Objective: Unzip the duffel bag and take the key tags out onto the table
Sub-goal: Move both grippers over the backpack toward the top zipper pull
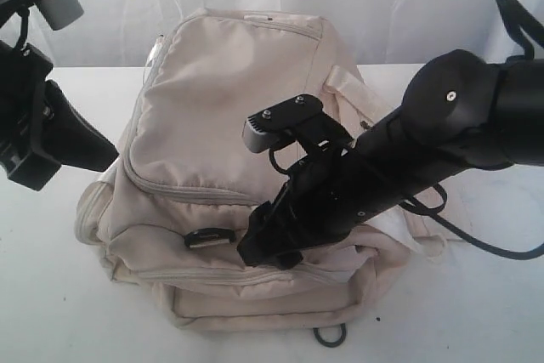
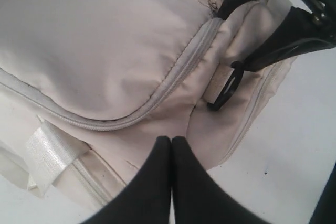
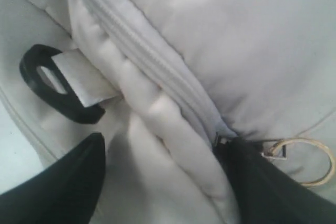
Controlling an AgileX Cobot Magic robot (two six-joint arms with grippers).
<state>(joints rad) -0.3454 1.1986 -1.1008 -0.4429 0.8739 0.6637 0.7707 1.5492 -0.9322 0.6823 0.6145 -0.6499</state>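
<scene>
Presently | left fingers [image 2: 152, 182] pressed together | right fingers [image 3: 58, 187] spread at zipper [image 3: 157, 66] | pull ring [image 3: 310, 161] visible in wrist views only

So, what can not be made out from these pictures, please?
1. Key tags: in no view; the duffel bag has its visible zippers closed, and its fabric hides the inside.
2. Zipper slider: right wrist view, half covered by a finger of the right end effector.
3. Bag's far side: exterior view, hidden by the bag itself.
</scene>
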